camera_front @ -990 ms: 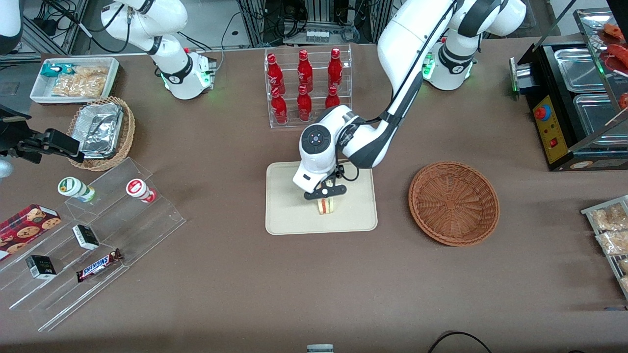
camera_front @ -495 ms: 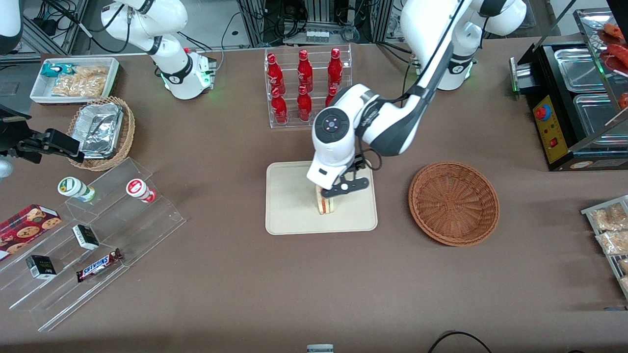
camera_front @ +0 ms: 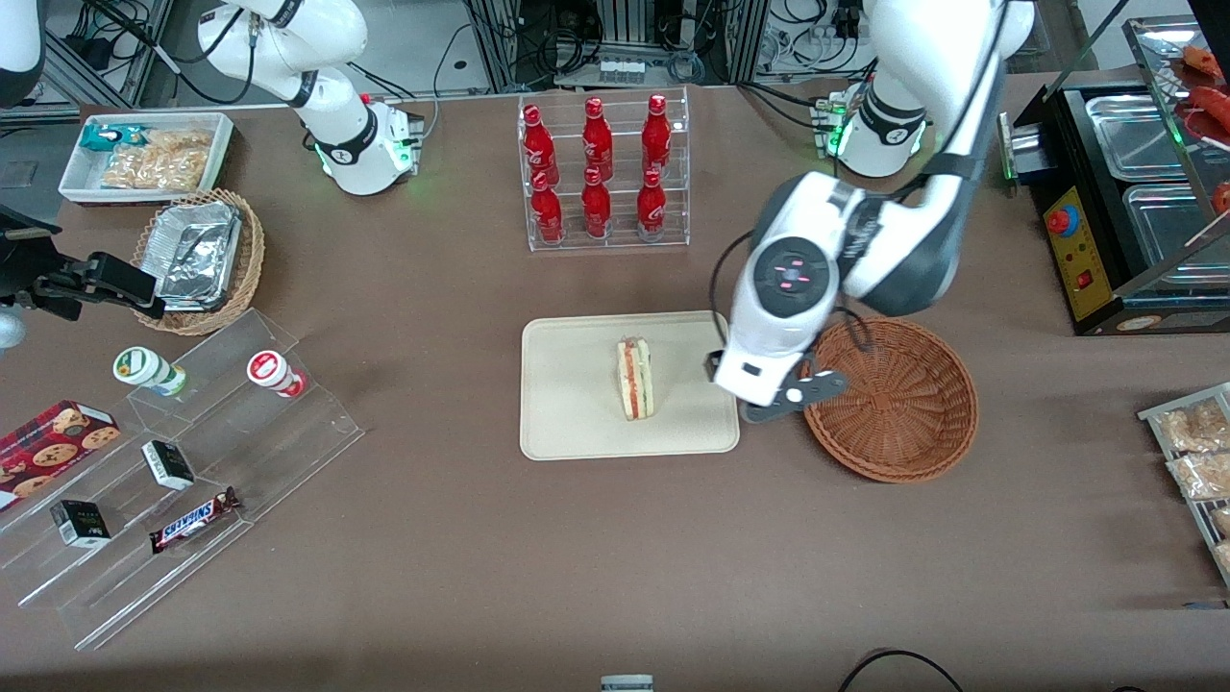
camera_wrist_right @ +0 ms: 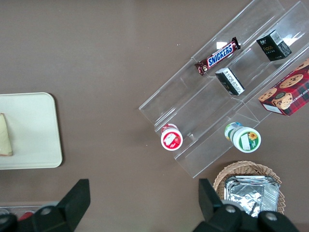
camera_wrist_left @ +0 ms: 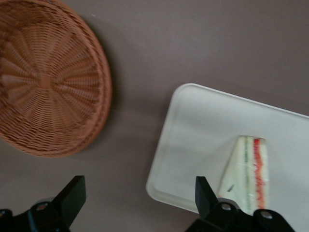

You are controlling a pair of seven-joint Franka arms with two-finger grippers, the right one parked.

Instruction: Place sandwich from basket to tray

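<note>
- The sandwich [camera_front: 634, 379] [camera_wrist_left: 247, 173] is a triangular wedge of pale, soft-looking bread, its cut edge striped red, white and green; it stands on edge on the tray, at the tray's middle in the front view.
- The tray [camera_front: 567, 423] [camera_wrist_left: 193, 140] is a flat cream rectangle with rounded corners, a low rim and a plain matte surface, at the centre of the front view.
- The gripper [camera_front: 794, 396] [camera_wrist_left: 137, 200] hangs above the gap between tray and basket, its black fingers [camera_wrist_left: 72, 195] spread wide and holding nothing.
- The basket [camera_front: 890, 398] [camera_wrist_left: 46, 79] is round and shallow, of reddish-brown wicker woven out from its centre, right of the tray.
- The table [camera_front: 615, 557] has a smooth, dull brown top.
</note>
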